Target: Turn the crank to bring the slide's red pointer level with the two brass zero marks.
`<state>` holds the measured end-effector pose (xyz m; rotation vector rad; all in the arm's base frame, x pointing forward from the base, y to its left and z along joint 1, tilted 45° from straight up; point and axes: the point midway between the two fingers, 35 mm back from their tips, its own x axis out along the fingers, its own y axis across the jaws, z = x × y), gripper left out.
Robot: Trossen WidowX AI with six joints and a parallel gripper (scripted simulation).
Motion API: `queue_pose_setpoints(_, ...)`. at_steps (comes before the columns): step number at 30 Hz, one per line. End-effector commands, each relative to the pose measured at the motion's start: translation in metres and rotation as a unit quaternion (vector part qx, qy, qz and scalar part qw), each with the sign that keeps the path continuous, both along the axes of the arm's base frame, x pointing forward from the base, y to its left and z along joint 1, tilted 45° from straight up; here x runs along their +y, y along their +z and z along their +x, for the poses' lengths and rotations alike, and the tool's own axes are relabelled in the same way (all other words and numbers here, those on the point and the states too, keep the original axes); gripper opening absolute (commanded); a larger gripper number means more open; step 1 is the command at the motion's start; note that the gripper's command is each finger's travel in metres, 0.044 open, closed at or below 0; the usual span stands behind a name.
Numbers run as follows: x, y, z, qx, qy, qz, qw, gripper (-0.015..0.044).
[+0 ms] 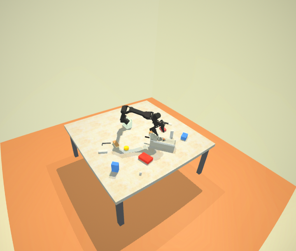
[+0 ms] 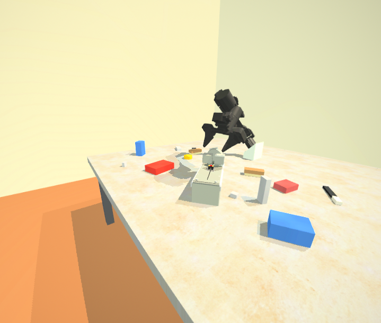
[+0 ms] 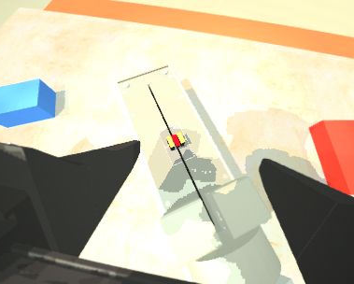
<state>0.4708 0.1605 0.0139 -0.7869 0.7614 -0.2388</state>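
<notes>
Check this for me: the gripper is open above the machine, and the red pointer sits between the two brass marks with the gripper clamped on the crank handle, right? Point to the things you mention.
Not quite: the gripper point(image 1: 159, 132) point(image 2: 212, 149) point(image 3: 198, 154) isn't clamped on the handle point(image 1: 147, 137); the top view shows it away from it, open above the machine point(image 1: 162, 145) point(image 2: 205, 193) point(image 3: 142, 112). The pointer point(image 3: 176, 140) does sit between the marks.

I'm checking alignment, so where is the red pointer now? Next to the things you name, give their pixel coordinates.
In the wrist view, the red pointer point(image 3: 176, 140) sits between the two brass marks, over the black slot.
</notes>
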Motion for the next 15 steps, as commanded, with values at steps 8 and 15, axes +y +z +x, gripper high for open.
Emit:
queue_pose_setpoints(8,0.019,0.018,0.0,0.002,0.001,0.001,1.0,0.044)
queue_pose_setpoints(15,0.033,0.037,-0.004,0.006,0.005,0.001,1.0,0.044)
